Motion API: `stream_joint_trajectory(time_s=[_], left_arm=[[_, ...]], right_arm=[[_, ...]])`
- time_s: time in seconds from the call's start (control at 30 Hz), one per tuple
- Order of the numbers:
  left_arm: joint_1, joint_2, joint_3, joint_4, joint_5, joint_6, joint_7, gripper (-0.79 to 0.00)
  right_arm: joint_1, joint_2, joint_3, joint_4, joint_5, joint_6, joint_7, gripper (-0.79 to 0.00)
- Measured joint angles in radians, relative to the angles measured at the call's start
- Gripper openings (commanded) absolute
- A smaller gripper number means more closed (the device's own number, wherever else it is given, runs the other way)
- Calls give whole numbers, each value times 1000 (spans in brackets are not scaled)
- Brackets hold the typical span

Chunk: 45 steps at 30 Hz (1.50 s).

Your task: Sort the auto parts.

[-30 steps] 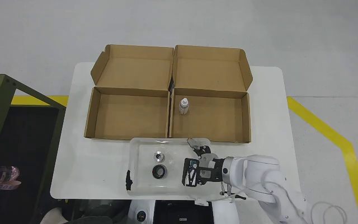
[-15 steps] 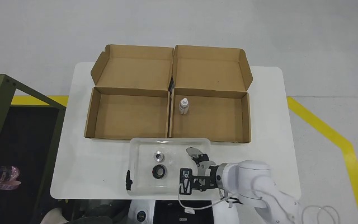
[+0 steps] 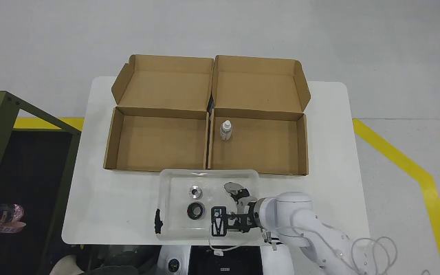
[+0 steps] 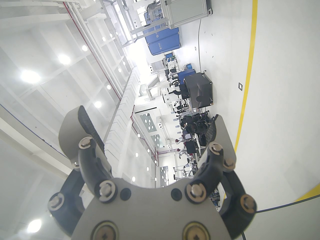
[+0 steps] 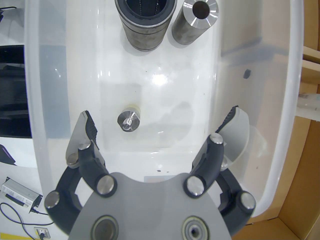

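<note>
A clear plastic tray at the table's front holds the parts. In it stand a black linear bearing and a silver hollow cylinder, side by side. A small metal pin stands upright on the tray floor. My right gripper is open above the tray floor, and the pin shows between its fingers, closer to one fingertip. The other fingertip is near the tray wall. My left gripper is open, holds nothing and points up into the room.
Two open cardboard boxes lie side by side behind the tray; the right one holds a small white bottle. The tray rim runs close beside the right gripper. Bare white table lies to the left and right.
The right gripper has moved down toward the tray floor, with the arm swinging in lower behind it. The parts have not moved.
</note>
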Motion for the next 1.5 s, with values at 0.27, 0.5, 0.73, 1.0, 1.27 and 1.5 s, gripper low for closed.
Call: stream_joint_trajectory(time_s=[0.27,0.5,0.73,1.0,1.27,1.5], left_arm=[[0,0,0,0,0,0,0,0],[0,0,0,0,0,0,0,0],[0,0,0,0,0,0,0,0],[0,0,0,0,0,0,0,0],[0,0,0,0,0,0,0,0],[0,0,0,0,0,0,0,0]], right_arm=[[36,-3,-41,37,27,15,50,-209],[63,2,-80,61,37,28,63,-471],[84,13,-106,66,54,44,79,-782],[99,27,-108,36,95,35,63,-785],[99,35,-39,-2,118,45,-113,-785],[84,47,25,-43,132,17,-247,-785]])
